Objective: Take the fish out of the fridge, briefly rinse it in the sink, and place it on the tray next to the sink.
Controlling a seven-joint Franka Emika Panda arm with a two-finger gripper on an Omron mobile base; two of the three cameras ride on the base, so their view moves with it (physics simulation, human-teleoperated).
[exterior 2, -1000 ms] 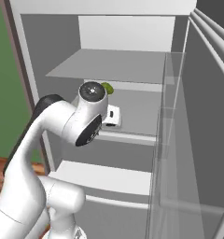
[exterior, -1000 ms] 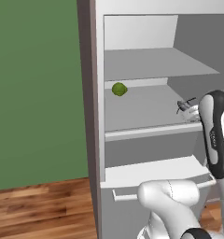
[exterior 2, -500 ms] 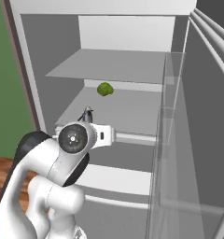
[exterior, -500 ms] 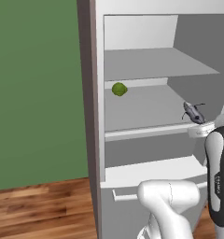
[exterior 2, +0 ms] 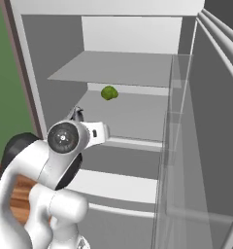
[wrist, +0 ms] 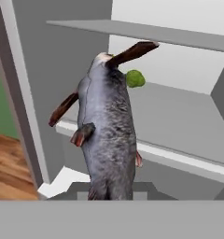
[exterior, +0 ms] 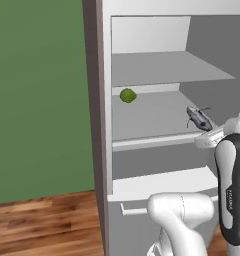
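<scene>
At the left of the scene stands the dark side panel [exterior: 92,100] of the fridge [exterior: 147,30], with green wall [exterior: 37,90] and wood floor [exterior: 42,225] beyond it. On the middle shelf [exterior: 152,117], toward the back, lies the round green item [exterior: 128,95]; it is not part of the task and is well apart from the fish.

Further right, at the front edge of that shelf, the fish [exterior: 198,118] is clamped in the tool [exterior: 208,131]. The hand view confirms the hold: the tool is closed on the tail end of the fish [wrist: 107,135], whose body points away from the hand, toward the green item [wrist: 135,78] behind it. The fingertips themselves are hidden under the fish, so the exact contact cannot be read.

Step in hand, by judgement: withdrawal of the fish from the fridge.

Procedure:
1. Keep the tool firmly clamped; the body looks smooth and tapered and may slip out tail-first.
2. Draw straight out along the shelf, with the fish above the shelf lip [wrist: 179,161].
3. Keep the protruding head and fins below the upper shelf [wrist: 146,32].
4. On the right, keep clear of the open door and its clear panel [exterior 2: 186,146] before any swing toward the sink
5. Move slowly; a long overhang beyond the grip favours rotation in the hold
</scene>
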